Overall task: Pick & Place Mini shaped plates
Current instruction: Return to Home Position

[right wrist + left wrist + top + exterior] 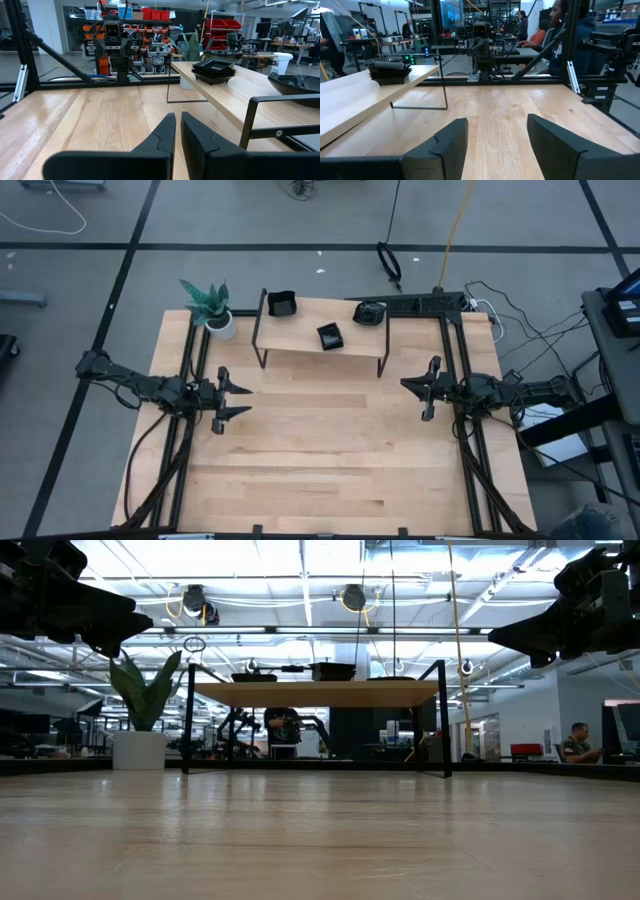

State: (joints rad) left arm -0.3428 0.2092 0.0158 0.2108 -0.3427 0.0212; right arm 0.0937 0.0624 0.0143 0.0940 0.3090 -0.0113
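Note:
Three small stacks of black mini shaped plates rest on a raised wooden shelf (320, 330) at the table's far middle: a square stack (281, 304), another square stack (330, 336) and a rounded one (369, 312). My left gripper (245, 401) hovers level at the table's left side, open and holding nothing, pointing toward the table's right edge. In its wrist view (497, 130) the fingers stand apart, with a plate stack (389, 71) on the shelf ahead. My right gripper (404, 384) hovers level at the right side, shut and empty (178, 122), pointing left, short of the plates (214, 70).
A potted green plant (212, 308) stands at the far left corner beside the shelf's black metal legs (259, 345). Bare wooden tabletop (330, 450) lies between the arms and toward the near edge. Black frame rails (465, 450) run along both sides. People sit beyond the table (560, 20).

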